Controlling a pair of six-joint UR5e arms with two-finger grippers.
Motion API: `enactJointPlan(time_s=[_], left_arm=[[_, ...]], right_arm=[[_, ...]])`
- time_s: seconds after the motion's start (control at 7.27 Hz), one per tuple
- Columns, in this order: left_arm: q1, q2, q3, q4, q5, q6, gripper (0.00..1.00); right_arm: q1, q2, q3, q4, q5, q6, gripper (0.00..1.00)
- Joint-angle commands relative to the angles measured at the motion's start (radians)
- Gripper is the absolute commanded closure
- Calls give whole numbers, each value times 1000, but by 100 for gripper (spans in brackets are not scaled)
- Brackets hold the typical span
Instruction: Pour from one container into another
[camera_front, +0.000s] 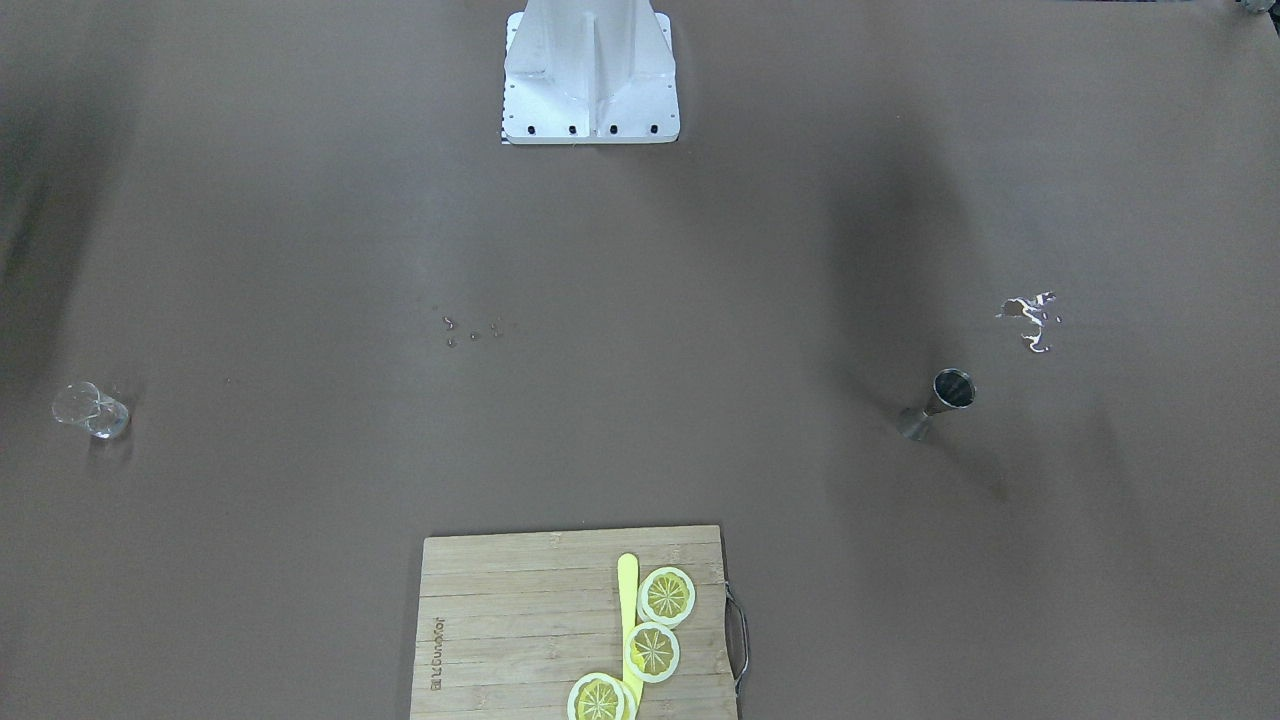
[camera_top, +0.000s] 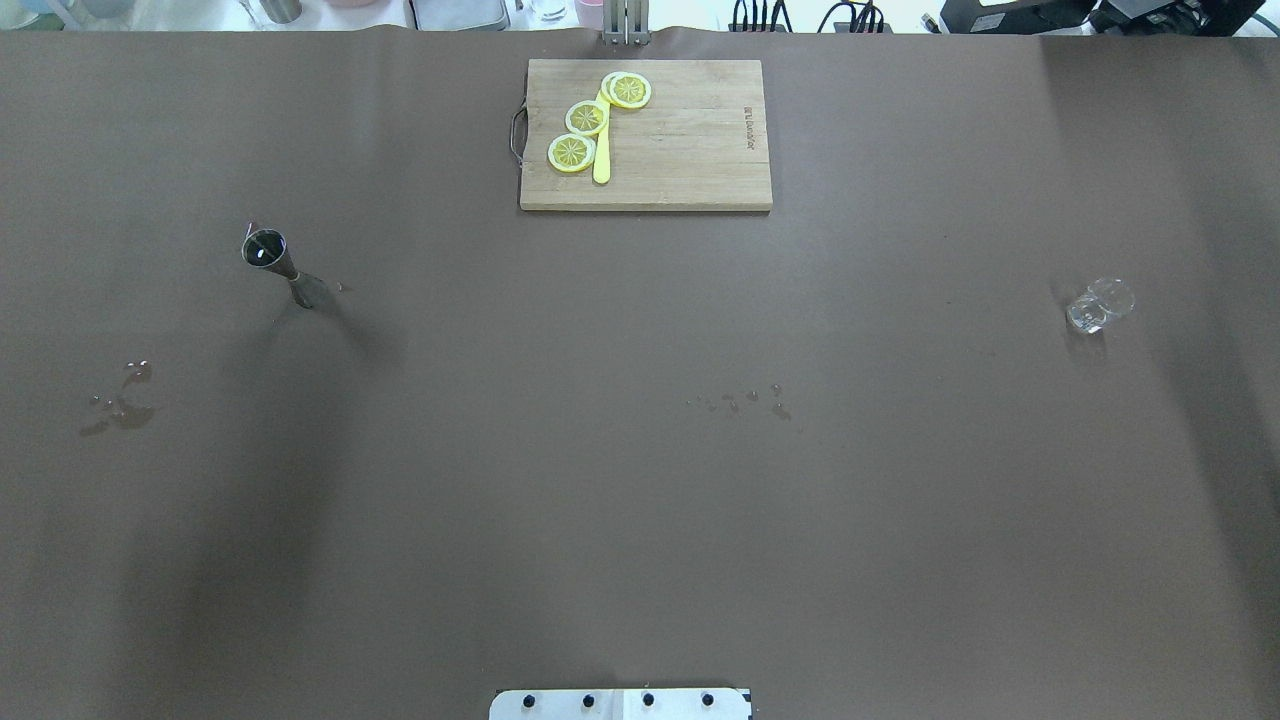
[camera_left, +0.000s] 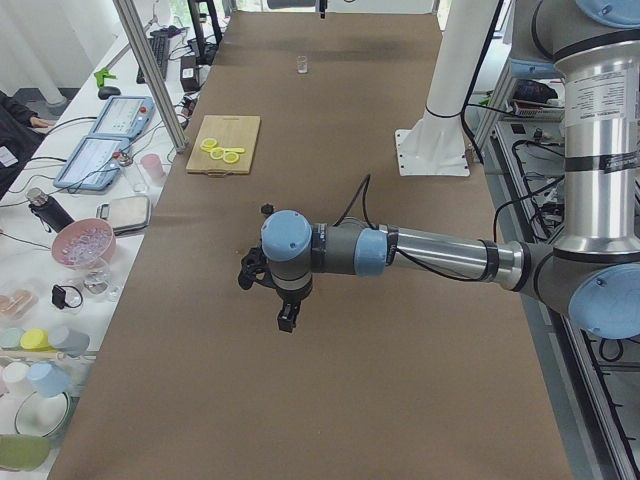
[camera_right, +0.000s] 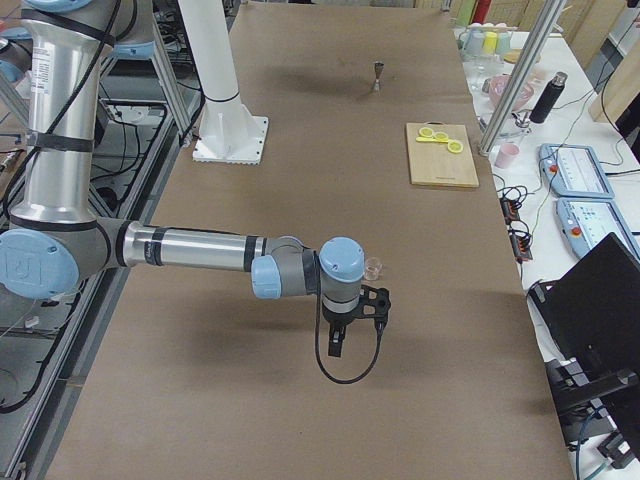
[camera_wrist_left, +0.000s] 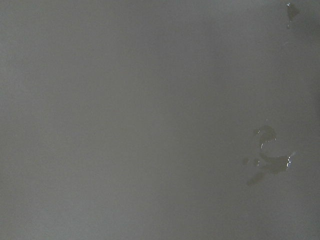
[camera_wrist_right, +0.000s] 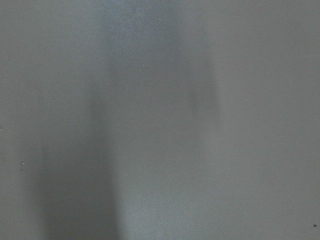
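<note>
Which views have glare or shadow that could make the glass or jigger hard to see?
Front-facing view: the spill glares white, a broad dark shadow runs down to the jigger, and the glass shows only faintly. Overhead view: the same spill looks dark, with no glare. Both wrist views: dim, grey and nearly featureless.

2 opposed overhead views share the table.

White pedestal: ribbed column on a square plate, four black screws along its front edge. Beside the pedestal, left arm and right arm: silver tubes, light-blue joint caps. Black left gripper and right gripper; black cable looped at each wrist.
</note>
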Motion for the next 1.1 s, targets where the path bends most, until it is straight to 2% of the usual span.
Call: enactJointPlan(time_s=[0.0, 0.69, 0.96], left_arm=[[-15, 22, 36, 2, 8, 4, 2], [-38, 58, 73, -6, 7, 1, 2], [-69, 68, 56, -26, 2, 5, 2]], right_arm=[[0, -12, -7, 48, 4, 4, 0], [0, -7, -28, 57, 4, 1, 0], [0, -7, -33, 57, 4, -1, 0]])
